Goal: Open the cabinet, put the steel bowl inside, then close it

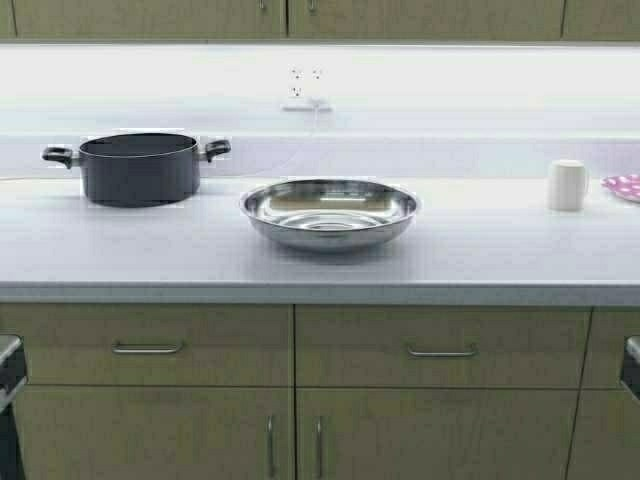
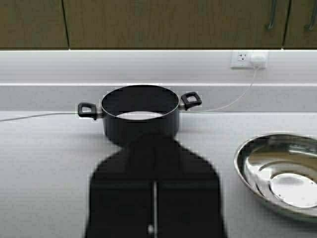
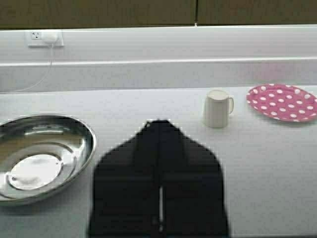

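The steel bowl [image 1: 328, 212] sits upright and empty in the middle of the white counter; it also shows in the left wrist view [image 2: 282, 173] and in the right wrist view [image 3: 39, 156]. The cabinet [image 1: 150, 18] hangs above the counter with both doors closed; its bar handles show in the left wrist view [image 2: 271, 15]. My left gripper [image 2: 151, 144] is shut and empty, held back from the counter's front and pointing at the black pot. My right gripper [image 3: 158, 124] is shut and empty, pointing between the bowl and the white cup. Neither gripper touches anything.
A black two-handled pot [image 1: 138, 168] stands left of the bowl. A white cup [image 1: 567, 185] and a pink dotted plate [image 1: 625, 187] stand at the right. A wall socket with a plugged cable [image 1: 305, 95] is behind. Base cabinets with drawers [image 1: 300, 345] are below the counter.
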You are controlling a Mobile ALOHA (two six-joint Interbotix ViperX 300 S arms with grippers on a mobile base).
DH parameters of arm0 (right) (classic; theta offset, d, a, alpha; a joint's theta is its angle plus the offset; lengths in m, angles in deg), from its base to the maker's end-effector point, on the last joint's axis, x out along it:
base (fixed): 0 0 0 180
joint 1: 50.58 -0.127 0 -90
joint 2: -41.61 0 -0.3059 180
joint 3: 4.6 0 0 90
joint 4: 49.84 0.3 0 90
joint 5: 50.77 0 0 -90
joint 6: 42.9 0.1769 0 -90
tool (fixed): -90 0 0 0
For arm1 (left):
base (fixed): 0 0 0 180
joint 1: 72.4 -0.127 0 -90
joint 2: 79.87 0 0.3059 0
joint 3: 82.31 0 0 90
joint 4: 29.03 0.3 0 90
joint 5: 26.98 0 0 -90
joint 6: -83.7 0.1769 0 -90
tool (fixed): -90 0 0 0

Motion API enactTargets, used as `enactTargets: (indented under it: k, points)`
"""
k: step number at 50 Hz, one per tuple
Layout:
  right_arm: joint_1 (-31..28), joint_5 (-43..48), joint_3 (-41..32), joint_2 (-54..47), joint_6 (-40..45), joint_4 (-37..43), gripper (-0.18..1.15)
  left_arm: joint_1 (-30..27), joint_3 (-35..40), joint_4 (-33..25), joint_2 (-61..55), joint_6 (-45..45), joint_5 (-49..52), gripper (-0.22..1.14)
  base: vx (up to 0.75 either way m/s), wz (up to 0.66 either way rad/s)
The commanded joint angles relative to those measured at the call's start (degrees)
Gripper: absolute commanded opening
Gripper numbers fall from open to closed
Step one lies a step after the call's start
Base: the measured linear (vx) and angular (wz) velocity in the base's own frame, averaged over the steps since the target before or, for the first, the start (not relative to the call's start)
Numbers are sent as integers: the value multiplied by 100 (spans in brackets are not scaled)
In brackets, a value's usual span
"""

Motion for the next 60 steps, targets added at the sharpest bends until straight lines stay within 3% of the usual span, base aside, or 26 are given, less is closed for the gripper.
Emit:
enactTargets:
  k: [1,24,42,46,49,53,55,57,60]
  points:
    - [-18,26,-97,35,62,0,6,0,53,9,-35,-18,-70,2,32,2]
    - [-18,26,-9,158,132,-79,6,9,-114,9,35,-9,-70,2,30,6]
    - [-334,97,-70,149,158,-158,7,9,-229,18,501,-9,-44,4,22,0]
    - [-606,255,-53,149,202,-167,22,185,-141,79,457,0,35,19,13,3]
    - [-1037,316,-53,149,193,-246,50,589,-26,334,413,-9,308,50,11,1]
    - [-1723,448,-88,70,193,-352,96,1248,132,519,360,-88,545,98,9,0]
    - [-2048,562,-149,-26,193,-343,112,1582,202,536,281,-88,492,112,7,-1]
    - [-2329,686,-220,-193,185,-325,112,1863,264,536,141,-70,352,111,5,0]
    - [-2619,853,-396,-554,167,-308,103,2197,387,536,-185,-62,35,100,4,0]
